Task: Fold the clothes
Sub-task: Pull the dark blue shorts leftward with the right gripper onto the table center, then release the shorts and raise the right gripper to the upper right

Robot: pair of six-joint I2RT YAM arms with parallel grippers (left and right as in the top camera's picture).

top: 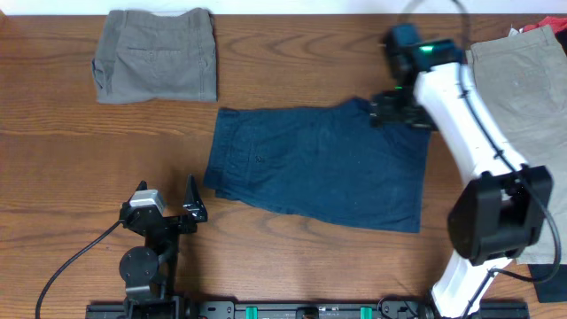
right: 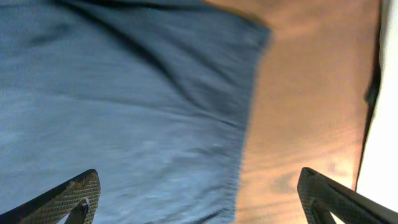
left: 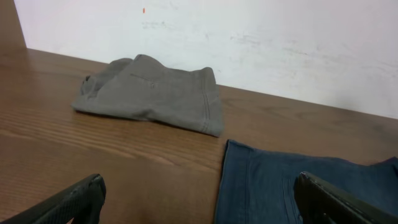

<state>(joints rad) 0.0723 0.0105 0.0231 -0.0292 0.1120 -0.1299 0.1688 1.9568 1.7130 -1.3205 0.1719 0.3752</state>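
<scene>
The dark navy shorts (top: 319, 164) lie spread flat in the middle of the table. They also show in the left wrist view (left: 298, 186) and the right wrist view (right: 124, 112). The grey-olive pair (top: 158, 55) lies folded at the back left and also shows in the left wrist view (left: 155, 93). The light beige pair (top: 523, 89) lies at the right edge. My right gripper (top: 392, 111) is open over the navy shorts' back right corner, and its fingers (right: 205, 199) straddle the cloth's edge. My left gripper (top: 168, 211) is open and empty (left: 199, 208), near the front, left of the navy shorts.
The wooden table (top: 292, 44) has a white wall behind it (left: 280, 37). A red cloth (top: 542, 32) peeks out at the back right corner. A dark object (top: 549, 288) lies at the front right edge. The arm bases stand along the front edge.
</scene>
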